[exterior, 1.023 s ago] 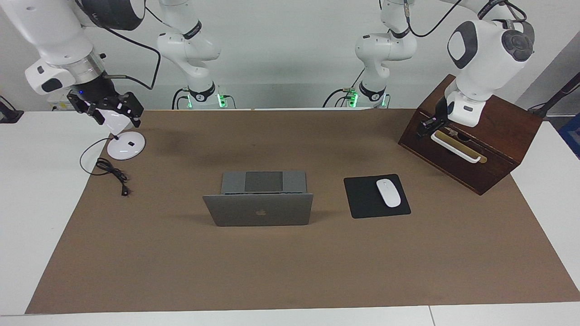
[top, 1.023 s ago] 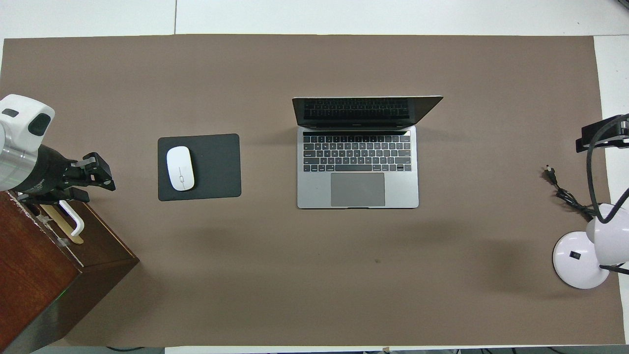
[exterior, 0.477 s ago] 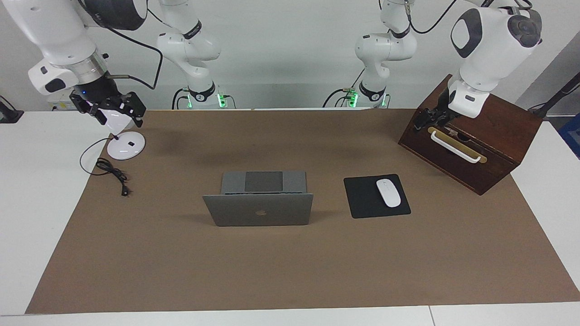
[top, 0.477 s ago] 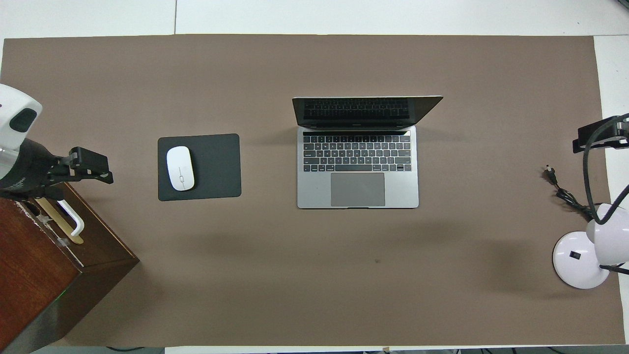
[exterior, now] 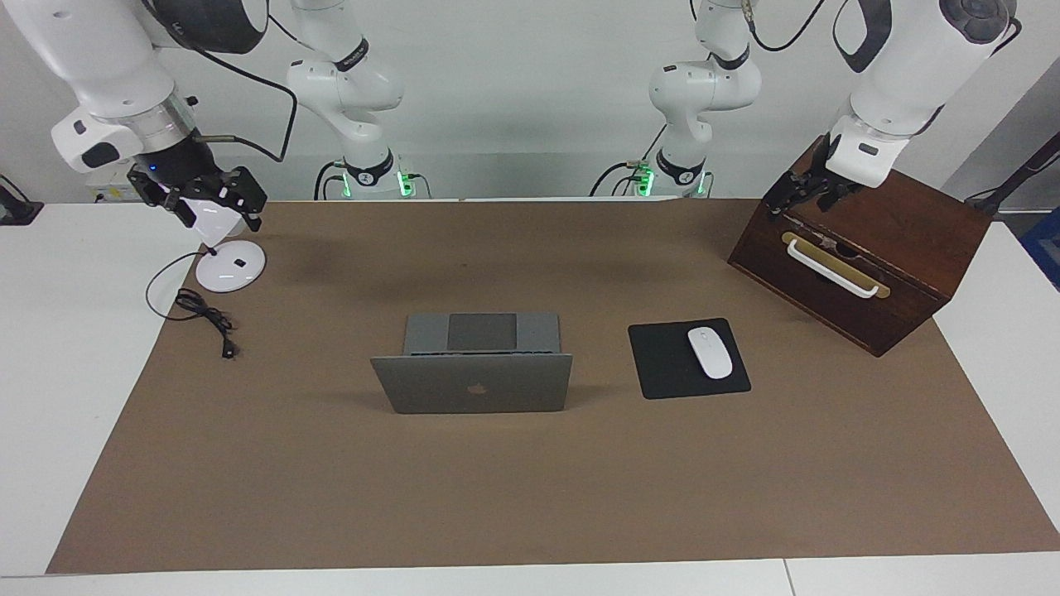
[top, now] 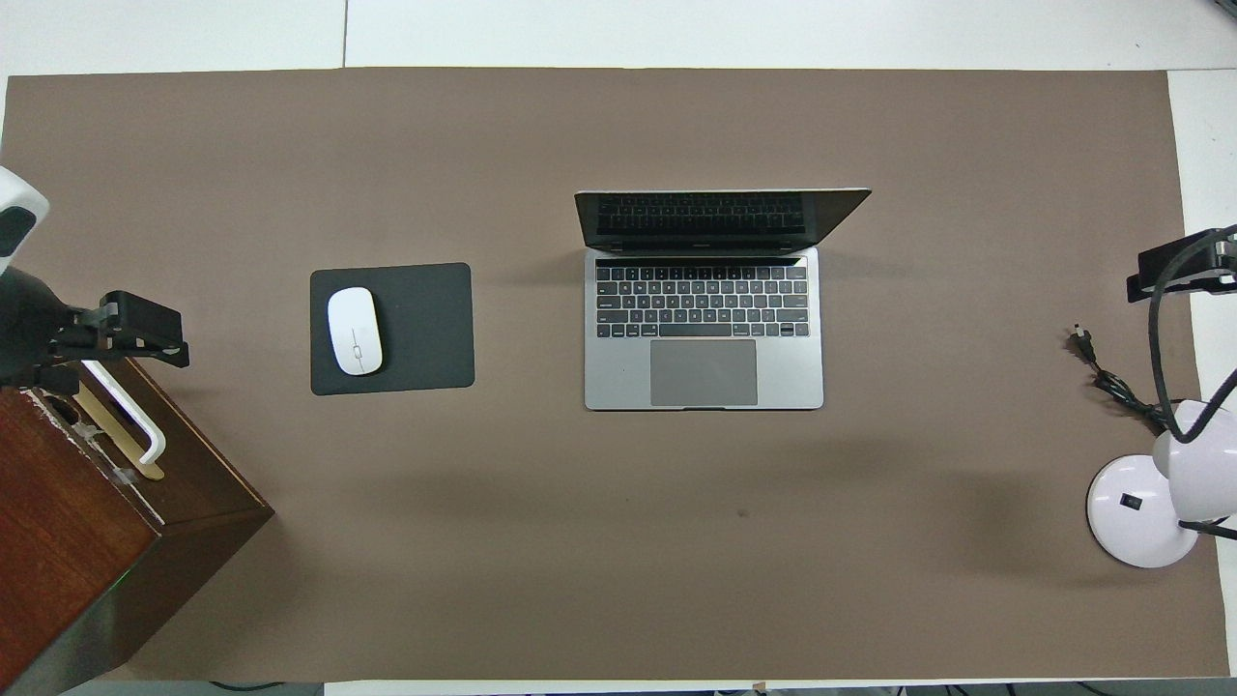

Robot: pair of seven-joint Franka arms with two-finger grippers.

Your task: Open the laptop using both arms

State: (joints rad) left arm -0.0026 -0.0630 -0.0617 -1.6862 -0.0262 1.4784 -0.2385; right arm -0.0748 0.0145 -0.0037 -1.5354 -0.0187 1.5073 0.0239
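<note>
Plainly, the left arm's end comes first; the left tool (exterior: pixel 802 197) hangs over the top edge of the brown wooden box (exterior: pixel 903 240), just above its white handle (exterior: pixel 831 266), touching neither as far as I can judge; it is spread wide. Next along the bench (exterior: pixel 530 497) lies the black mouse pad (exterior: pixel 662 364) with a white mouse (exterior: pixel 710 353) on it.

Beside the pad, at the middle of the bench, stands the laptop (exterior: pixel 476 385); its lid is raised, the logo facing away from the robots and the screen toward them, the keyboard and trackpad bare; I judge the opening done.

Then come a black cable (exterior: pixel 203 314) and the white lamp base (exterior: pixel 231 266) at the right arm's end; the right tool (exterior: pixel 207 205) hovers over that lamp, spread wide and, by my reading, pinching nothing.

The laptop's long side runs from one arm's end of the bench toward the other, hinge edge farther from the robots, front edge nearer; it lies between the two tools and well apart from both, neither arm much the nearer. Any further move on it would have each tool come inward toward the middle; more likely the arms need only wait.
</note>
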